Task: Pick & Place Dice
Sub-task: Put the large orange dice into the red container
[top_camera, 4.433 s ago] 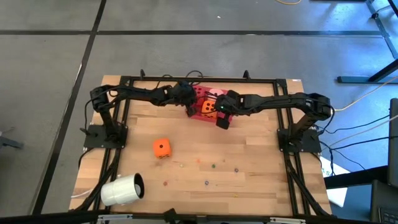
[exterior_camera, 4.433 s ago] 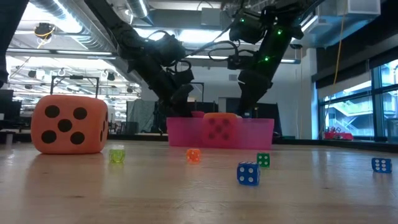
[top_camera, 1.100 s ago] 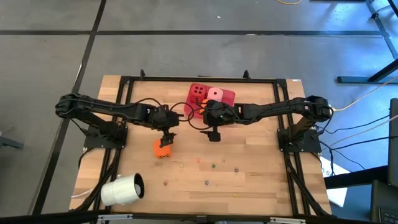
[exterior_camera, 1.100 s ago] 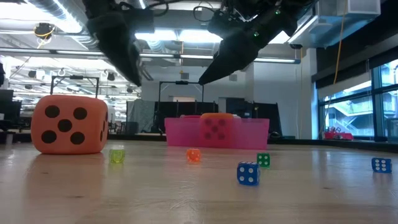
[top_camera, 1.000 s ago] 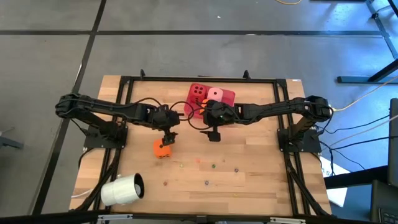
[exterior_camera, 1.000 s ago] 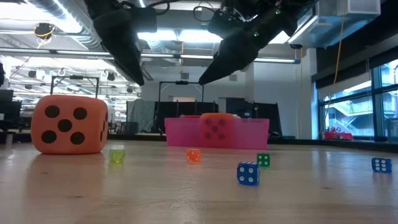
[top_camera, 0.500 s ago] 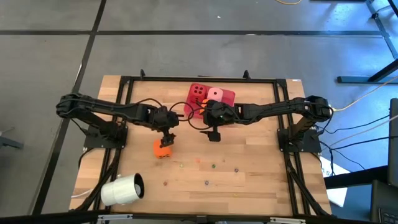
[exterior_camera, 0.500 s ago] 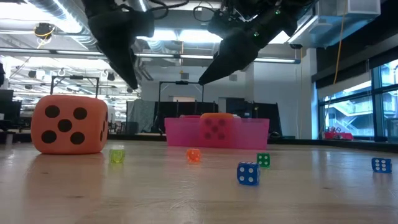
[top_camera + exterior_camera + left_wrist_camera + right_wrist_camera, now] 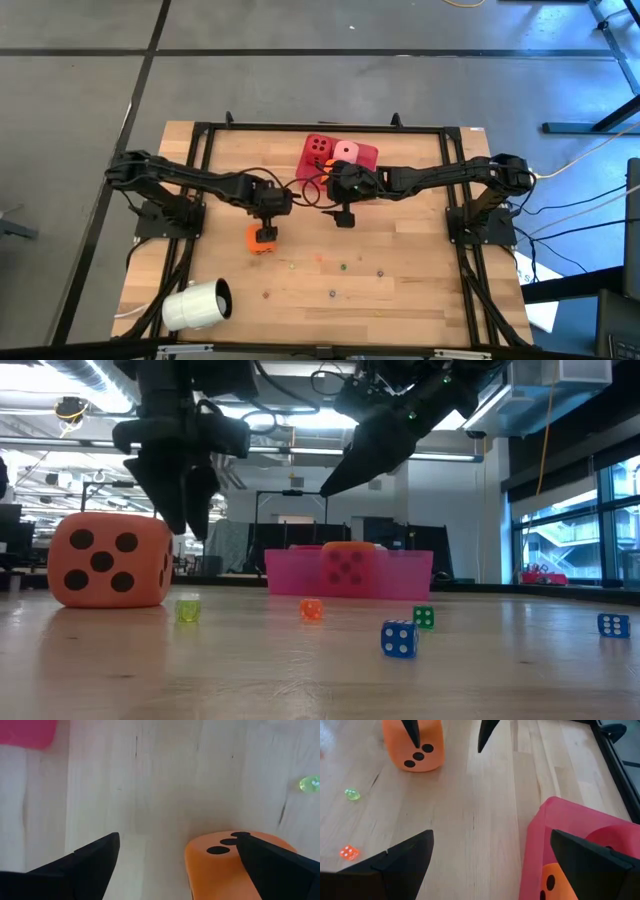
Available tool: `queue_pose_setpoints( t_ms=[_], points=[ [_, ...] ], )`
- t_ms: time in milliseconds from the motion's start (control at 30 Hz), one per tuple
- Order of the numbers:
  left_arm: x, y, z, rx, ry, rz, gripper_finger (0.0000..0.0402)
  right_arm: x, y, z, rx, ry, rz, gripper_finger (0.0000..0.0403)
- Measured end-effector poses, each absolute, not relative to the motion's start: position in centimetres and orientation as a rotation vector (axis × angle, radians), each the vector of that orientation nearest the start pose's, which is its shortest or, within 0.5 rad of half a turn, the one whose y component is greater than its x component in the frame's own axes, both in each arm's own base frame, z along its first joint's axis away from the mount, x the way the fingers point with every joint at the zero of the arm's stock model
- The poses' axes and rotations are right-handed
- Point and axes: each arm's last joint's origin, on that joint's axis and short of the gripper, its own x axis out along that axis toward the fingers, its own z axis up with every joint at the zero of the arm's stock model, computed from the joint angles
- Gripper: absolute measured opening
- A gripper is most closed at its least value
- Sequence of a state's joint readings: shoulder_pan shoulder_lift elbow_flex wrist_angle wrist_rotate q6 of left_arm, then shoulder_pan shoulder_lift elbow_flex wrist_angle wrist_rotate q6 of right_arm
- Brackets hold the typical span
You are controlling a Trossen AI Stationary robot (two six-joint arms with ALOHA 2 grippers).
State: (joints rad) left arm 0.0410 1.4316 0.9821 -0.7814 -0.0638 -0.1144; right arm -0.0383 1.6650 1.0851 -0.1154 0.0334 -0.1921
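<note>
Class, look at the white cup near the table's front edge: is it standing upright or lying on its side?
Lying on its side. In the high view the white cup shows its long wall, with its open mouth facing sideways across the table.

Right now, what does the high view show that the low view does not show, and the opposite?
Only the high view shows the white cup lying on its side near the table's front left corner, and the red die and pale pink die in the tray. Only the low view shows the room behind, plus the small blue die clearly. Both show the loose orange die on the wood, the open left gripper above it, and the open right gripper near the tray.
</note>
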Motion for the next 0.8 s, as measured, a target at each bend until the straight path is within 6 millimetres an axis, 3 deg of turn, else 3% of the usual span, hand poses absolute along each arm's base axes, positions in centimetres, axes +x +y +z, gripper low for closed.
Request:
queue_pose_setpoints(
  t_ms=[200,467,800],
  points=[
    [26.3,1.4,23.2,-0.043,1.192,0.195,0.04,35.6,-1.5,22.0,-0.183,0.701,-0.002,0.04],
    [26.4,0.9,27.5,-0.19,1.167,0.238,0.04,35.6,-1.5,22.0,-0.169,0.706,-0.006,0.04],
    [25.8,-1.9,27.4,-0.168,1.219,0.296,0.04,35.6,-1.5,21.9,-0.162,0.713,-0.008,0.04]
  ],
)
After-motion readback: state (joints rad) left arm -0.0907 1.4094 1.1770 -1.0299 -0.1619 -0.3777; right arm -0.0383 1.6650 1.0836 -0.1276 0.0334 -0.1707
